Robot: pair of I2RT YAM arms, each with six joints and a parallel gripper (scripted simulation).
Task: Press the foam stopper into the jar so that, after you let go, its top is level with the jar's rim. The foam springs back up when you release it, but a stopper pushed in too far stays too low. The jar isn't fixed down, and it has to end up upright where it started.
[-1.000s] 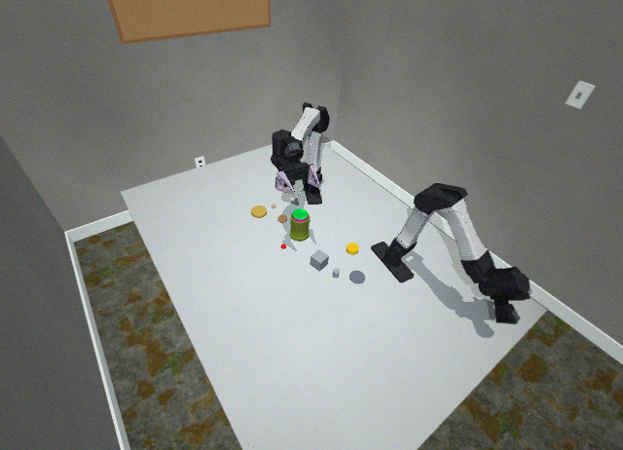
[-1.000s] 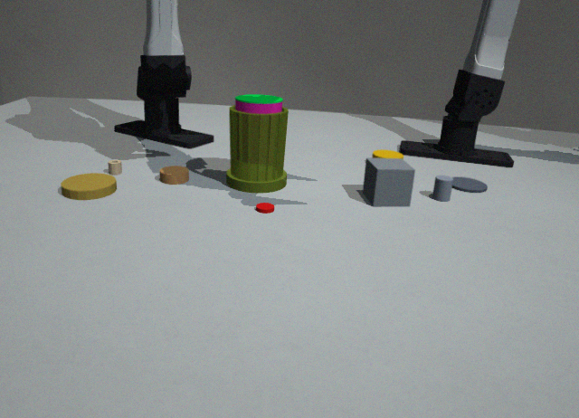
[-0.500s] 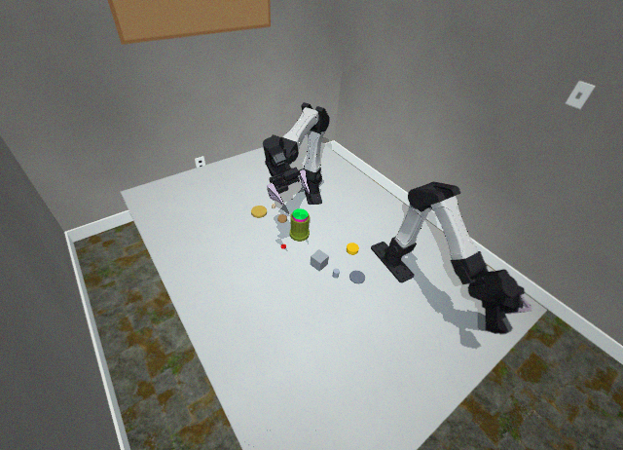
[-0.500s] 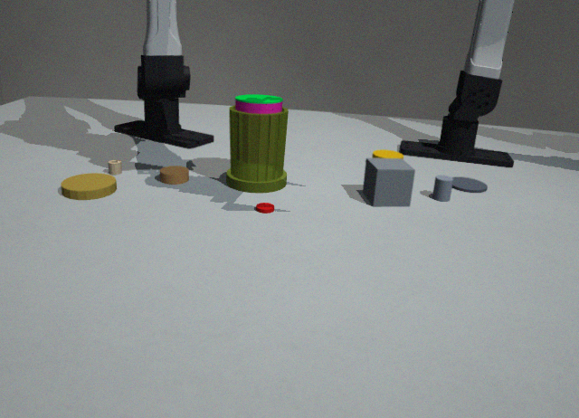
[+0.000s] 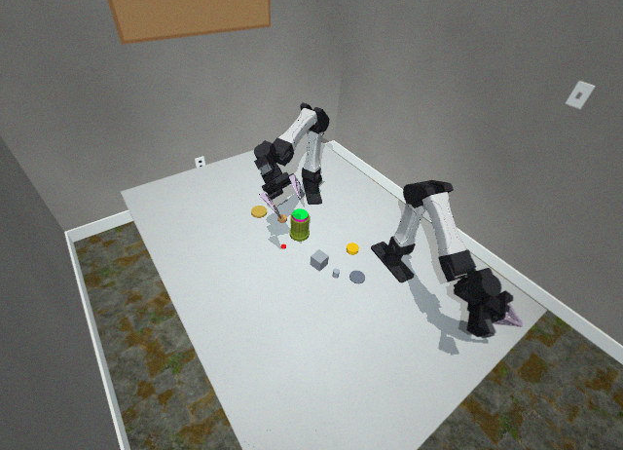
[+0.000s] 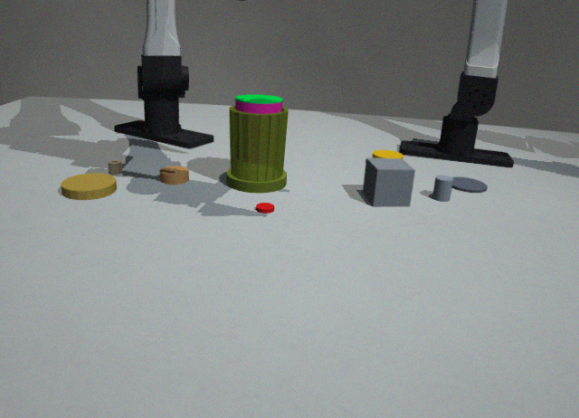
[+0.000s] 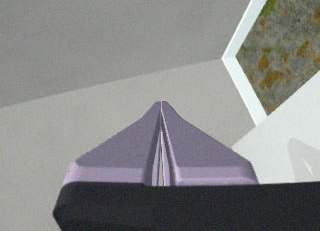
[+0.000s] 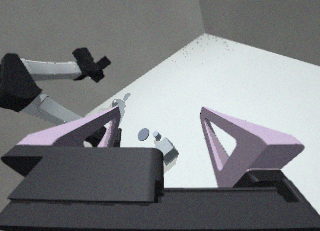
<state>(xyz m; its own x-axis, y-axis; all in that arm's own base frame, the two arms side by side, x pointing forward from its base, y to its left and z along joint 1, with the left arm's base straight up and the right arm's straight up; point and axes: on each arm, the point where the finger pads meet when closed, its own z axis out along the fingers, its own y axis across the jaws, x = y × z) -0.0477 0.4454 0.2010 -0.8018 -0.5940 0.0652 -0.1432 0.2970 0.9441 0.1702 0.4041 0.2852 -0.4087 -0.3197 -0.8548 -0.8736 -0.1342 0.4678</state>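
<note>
The olive-green jar point(image 5: 300, 231) point(image 6: 257, 147) stands upright on the table. The foam stopper point(image 5: 300, 214) point(image 6: 259, 108), magenta-sided with a bright green top, sits in its mouth and stands clearly above the rim. My right gripper point(image 5: 292, 211) point(image 8: 160, 110) is open and empty. It hangs high over the jar's area; only part of it shows at the top edge of the exterior view. The jar does not show in the right wrist view. My left gripper point(image 5: 521, 324) point(image 7: 160, 111) is shut and empty, far from the jar near a table corner.
A red disc point(image 5: 283, 245) point(image 6: 265, 208), an orange disc point(image 6: 174, 175) and a gold disc point(image 5: 258, 211) point(image 6: 89, 185) lie around the jar. A grey cube point(image 5: 318, 259) point(image 6: 388, 182) point(image 8: 167, 150), small grey cylinder point(image 5: 335, 273) point(image 6: 442, 188), yellow disc point(image 5: 351, 247) and dark disc point(image 5: 357, 277) lie towards the left arm.
</note>
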